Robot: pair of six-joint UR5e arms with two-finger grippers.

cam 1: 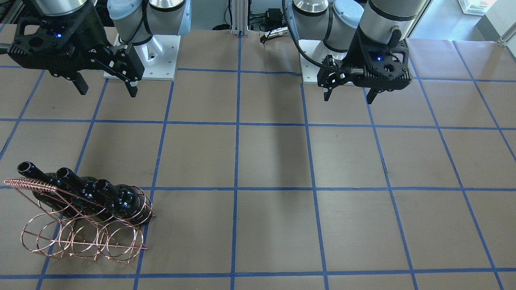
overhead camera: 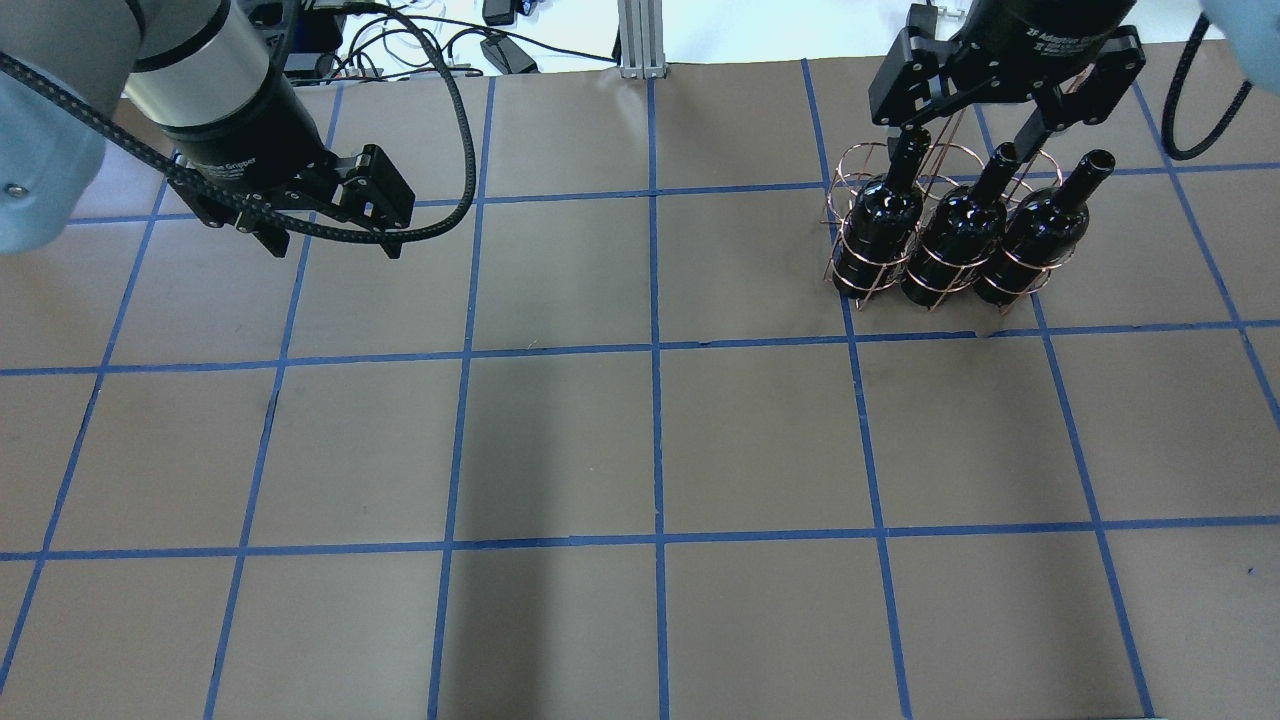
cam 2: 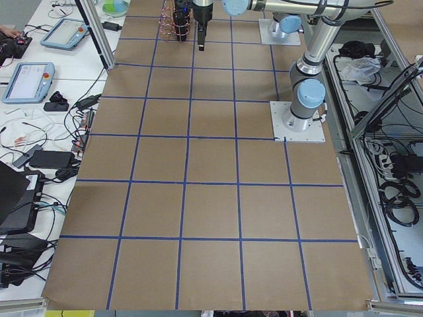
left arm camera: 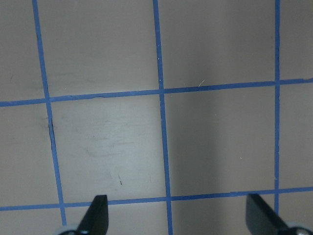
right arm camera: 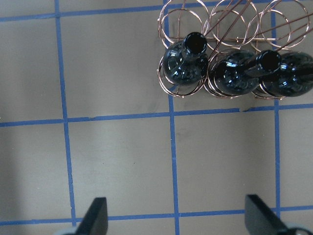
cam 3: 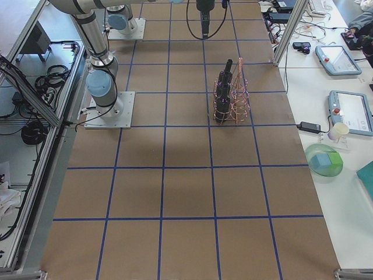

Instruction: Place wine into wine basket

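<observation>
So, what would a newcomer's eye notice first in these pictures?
Three glossy black wine bottles stand side by side in a copper wire wine basket on the robot's right side of the table. Its other row of loops is empty. The right gripper and the left gripper hang above the table, fingers open, holding nothing.

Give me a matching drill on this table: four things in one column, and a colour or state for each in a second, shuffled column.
Things:
1. bottles
2. rack
3. left pincer
4. right pincer

Colours or states:
A. open; its wrist view shows only table
B. copper-coloured wire, one row of loops empty
C. open; its wrist view shows the bottles
D. glossy black, sitting in wire loops

Pairs: 1-D, 2-B, 3-A, 4-C.
</observation>
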